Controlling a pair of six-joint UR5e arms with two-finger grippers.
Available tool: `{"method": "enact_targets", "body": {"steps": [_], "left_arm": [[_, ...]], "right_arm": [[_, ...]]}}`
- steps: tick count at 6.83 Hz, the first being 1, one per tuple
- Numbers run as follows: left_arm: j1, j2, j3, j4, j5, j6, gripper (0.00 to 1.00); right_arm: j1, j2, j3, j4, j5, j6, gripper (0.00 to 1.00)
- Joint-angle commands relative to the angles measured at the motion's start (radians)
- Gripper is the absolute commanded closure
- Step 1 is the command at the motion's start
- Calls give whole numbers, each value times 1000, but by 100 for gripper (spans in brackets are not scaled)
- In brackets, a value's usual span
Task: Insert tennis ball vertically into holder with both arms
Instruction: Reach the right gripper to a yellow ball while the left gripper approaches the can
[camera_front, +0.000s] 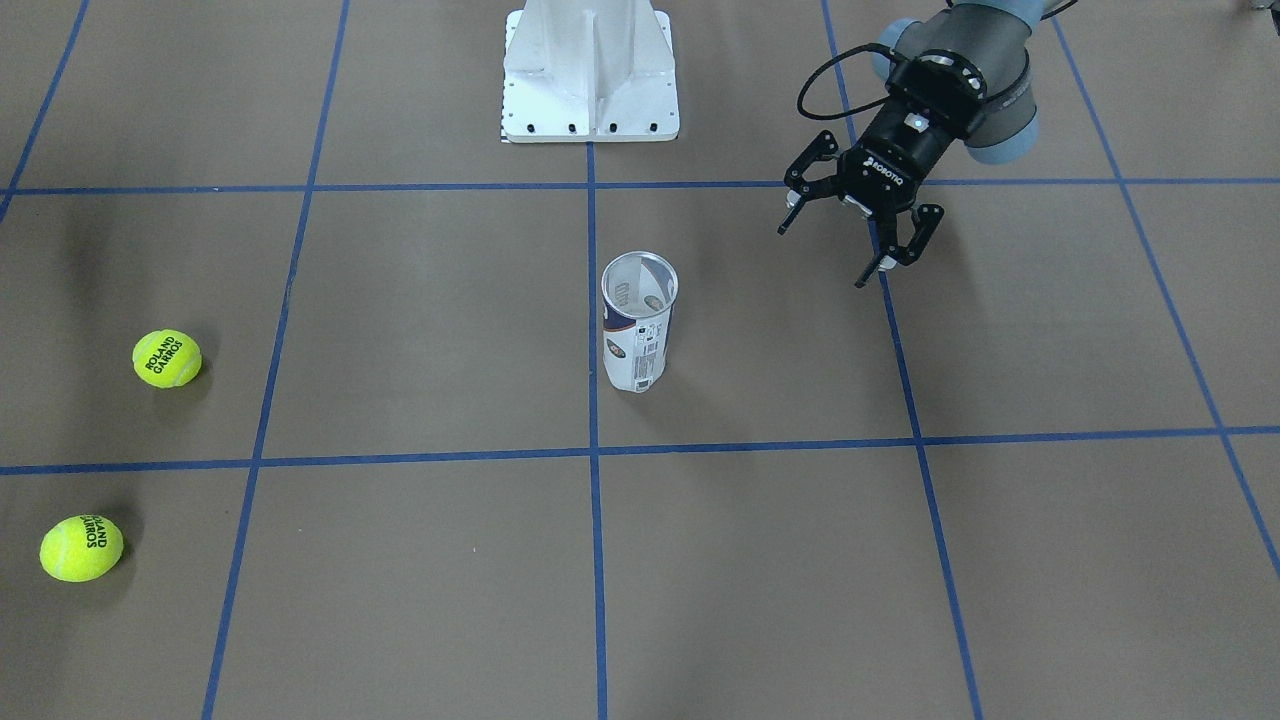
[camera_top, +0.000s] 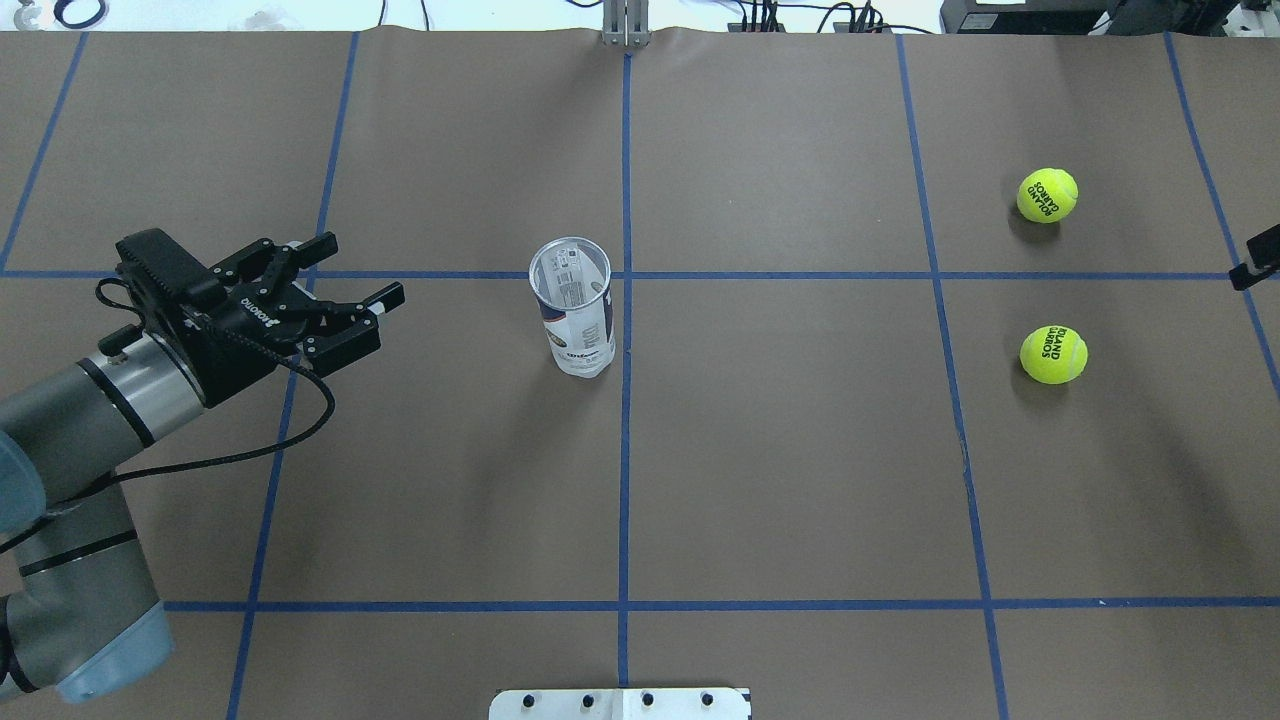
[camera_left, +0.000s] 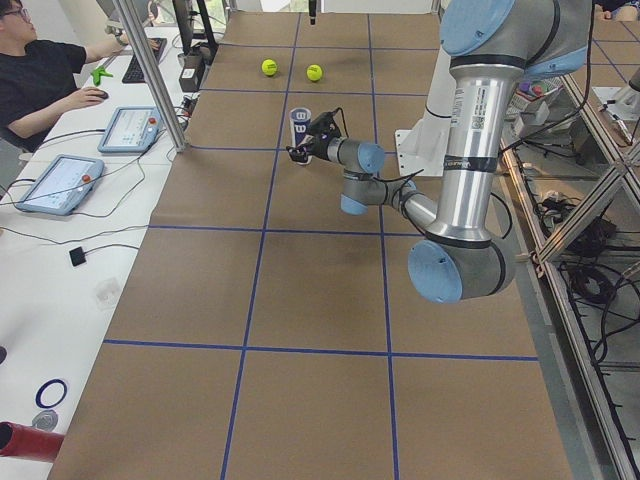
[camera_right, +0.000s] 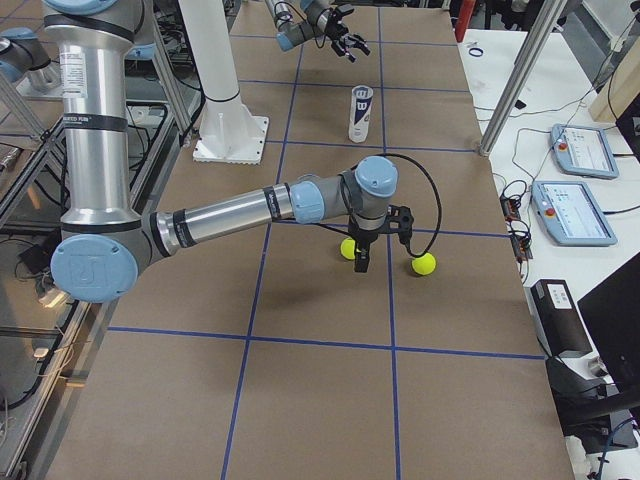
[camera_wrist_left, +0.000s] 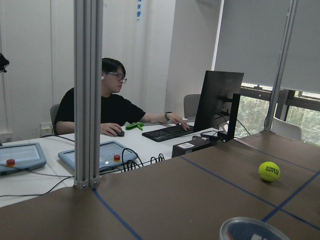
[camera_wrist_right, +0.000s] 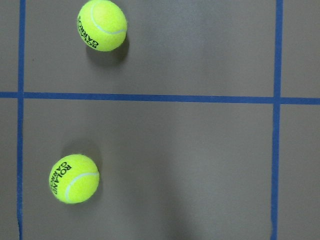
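The left gripper (camera_front: 824, 256) hung above the tabletop (camera_front: 400, 330) with its fingers spread wide and nothing between them. It was tilted down and pointed toward the holder (camera_front: 639, 322), but was well apart from it. Both the front-facing and overhead views showed this gap. In the exterior left view the gripper overlapped the tube, so the spacing could not be read there.

The holder stood upright near the middle of the tabletop, just beside the centre blue tape line, with its metal-rimmed mouth open upward. The overhead view looked straight into the tube and showed no ball inside. The left wrist camera caught only an arc of its rim at the bottom edge. Beyond that were one tennis ball, a person (camera_wrist_left: 107, 102) seated at a keyboard (camera_wrist_left: 162, 131), and a monitor (camera_wrist_left: 217, 100).

The right gripper (camera_right: 362, 254) showed clearly only in the exterior right view. It pointed straight down over the tabletop between the two balls, and its fingers were spread wide. Its wrist camera looked straight down on the nearer tennis ball (camera_wrist_right: 74, 178) and the farther tennis ball (camera_wrist_right: 102, 25). Both lay loose on the brown paper with a blue line between them, well apart from the holder on the robot's right. The white metal base (camera_front: 590, 75) sat at the robot's edge of the tabletop.
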Motion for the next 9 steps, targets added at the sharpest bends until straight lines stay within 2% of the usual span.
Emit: {"method": "enact_targets", "body": {"steps": [1,4,5,9], "left_arm": [[8,24,3,144,-88,-101,1],[15,-16,12,159,-89,-137,1],[17,-15,14,159,-89,-137,1],[17,-15,18,159,-89,-137,1]], "right_arm": [[-181,-1,-14,235,-123,274,0],[-278,14,-95,313,-210,315,0],[-312,35,-138,352,-210,315,0],[-352,78,-200,364,-212,304,0]]}}
